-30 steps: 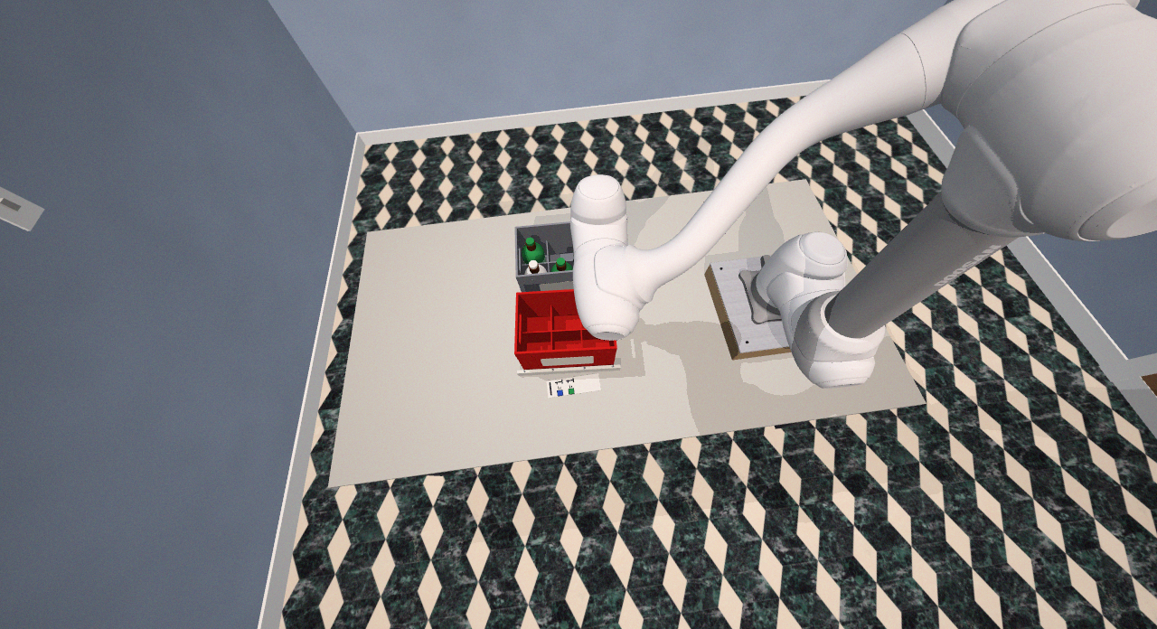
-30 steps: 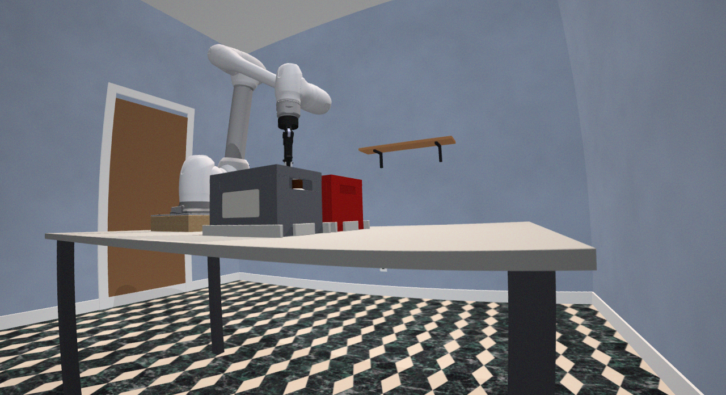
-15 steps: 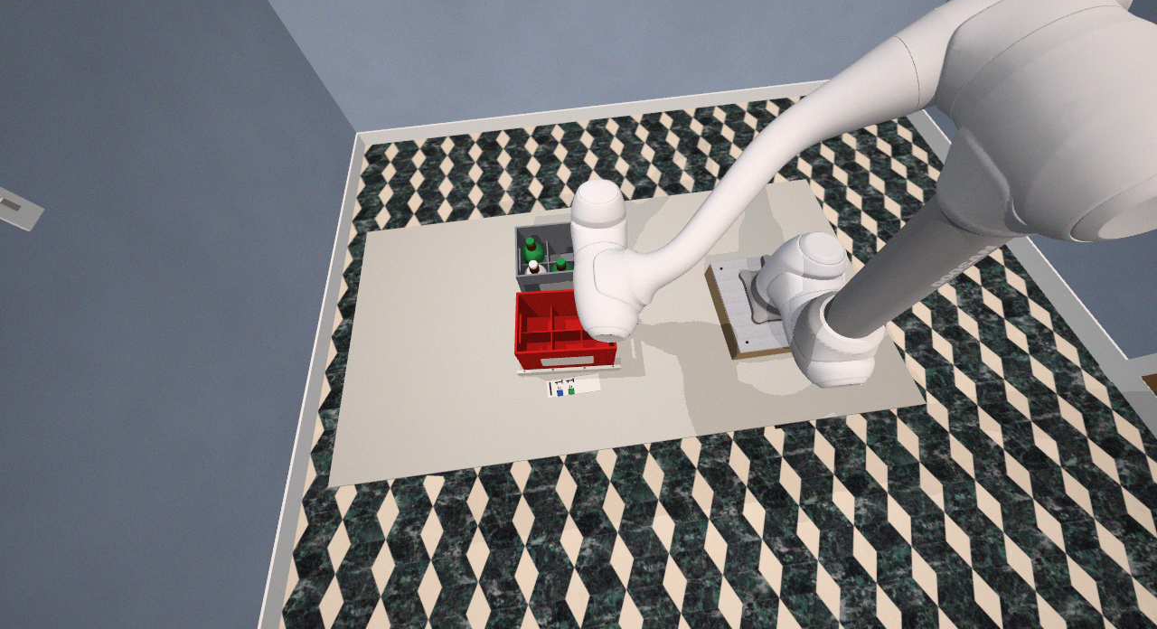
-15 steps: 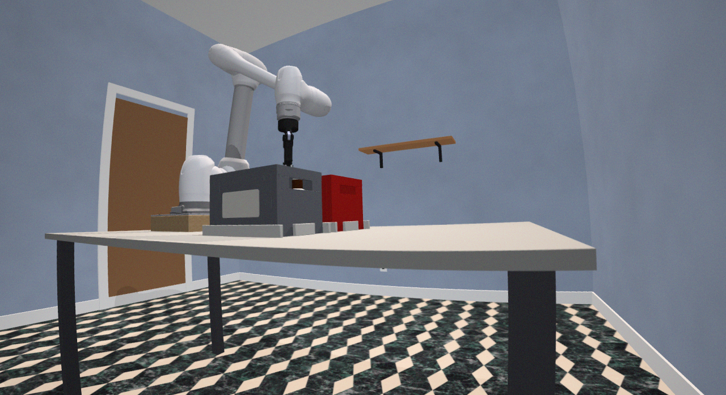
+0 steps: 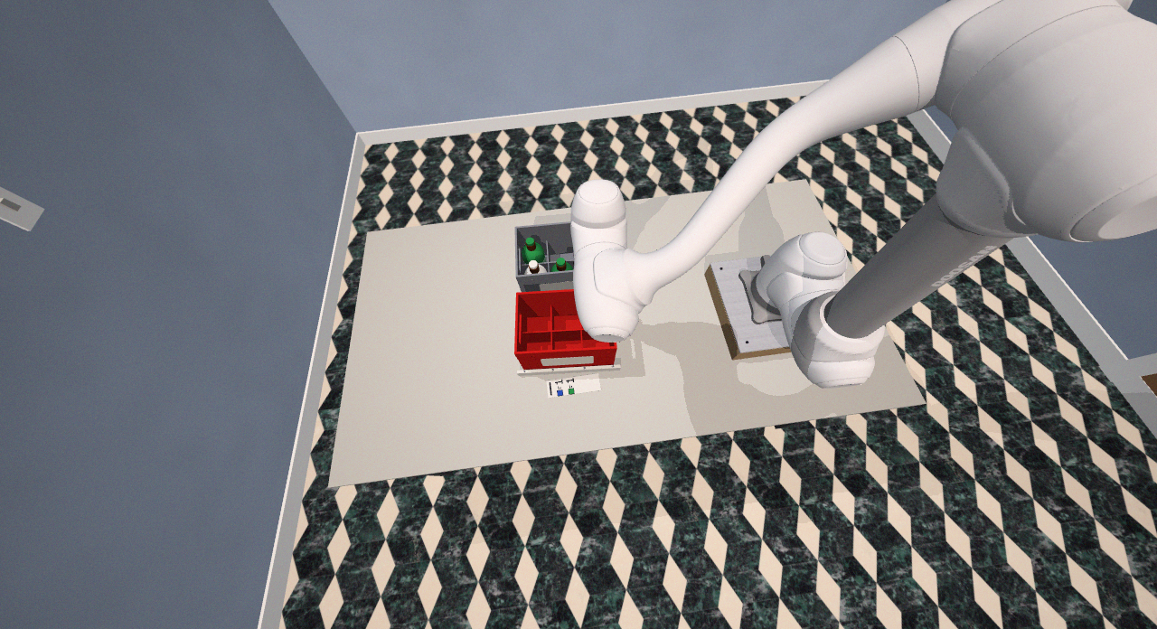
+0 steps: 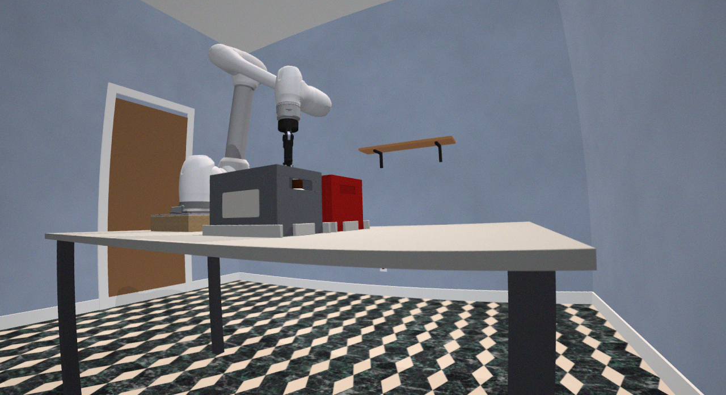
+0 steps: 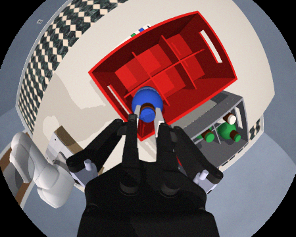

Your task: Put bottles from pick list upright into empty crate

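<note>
My gripper (image 7: 147, 112) is shut on the neck of a blue-label bottle (image 7: 145, 102) and holds it upright over the far side of the empty red crate (image 7: 168, 70). In the top and exterior views the gripper (image 6: 287, 151) hangs above the crates, and my wrist hides the bottle from overhead. The red crate (image 5: 559, 330) has several empty compartments. The grey crate (image 5: 546, 257) behind it holds green-label bottles (image 5: 531, 248) and a white-capped one (image 7: 231, 118). The pick list (image 5: 572, 387) lies in front of the red crate, showing a blue mark and a green mark.
Low grey blocks (image 6: 242, 230) edge the crates on the table. The arm's base (image 5: 756, 305) stands on a wooden plate to the right of the crates. A shelf (image 6: 406, 145) hangs on the far wall.
</note>
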Controlling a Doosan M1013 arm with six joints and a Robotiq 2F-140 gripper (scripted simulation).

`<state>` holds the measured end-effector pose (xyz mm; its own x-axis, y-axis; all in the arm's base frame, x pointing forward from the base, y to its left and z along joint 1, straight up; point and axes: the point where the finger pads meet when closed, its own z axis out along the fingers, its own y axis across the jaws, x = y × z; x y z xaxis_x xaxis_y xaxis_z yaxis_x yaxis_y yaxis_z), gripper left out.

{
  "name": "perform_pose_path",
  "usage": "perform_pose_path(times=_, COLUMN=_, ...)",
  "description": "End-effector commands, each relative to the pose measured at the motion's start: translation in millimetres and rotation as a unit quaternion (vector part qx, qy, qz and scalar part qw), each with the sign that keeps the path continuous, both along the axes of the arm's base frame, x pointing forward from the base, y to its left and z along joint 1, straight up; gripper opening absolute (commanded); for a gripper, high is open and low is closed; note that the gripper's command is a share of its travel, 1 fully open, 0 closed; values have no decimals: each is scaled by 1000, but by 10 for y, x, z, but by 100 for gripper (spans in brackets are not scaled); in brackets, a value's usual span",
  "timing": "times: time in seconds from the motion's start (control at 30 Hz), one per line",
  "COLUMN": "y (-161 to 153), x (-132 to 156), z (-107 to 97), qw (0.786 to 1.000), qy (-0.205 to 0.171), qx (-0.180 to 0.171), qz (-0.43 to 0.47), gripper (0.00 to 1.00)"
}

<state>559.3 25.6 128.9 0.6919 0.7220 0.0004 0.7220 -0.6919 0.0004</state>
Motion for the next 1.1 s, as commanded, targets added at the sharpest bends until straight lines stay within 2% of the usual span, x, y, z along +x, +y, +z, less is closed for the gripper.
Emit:
perform_pose_path(times=0.0, y=0, x=0, z=1, qw=1000, qy=0, qx=0, qz=0, gripper=0)
perform_pose_path(times=1.07, y=0, x=0, z=-64, qw=1000, qy=0, qx=0, qz=0, gripper=0)
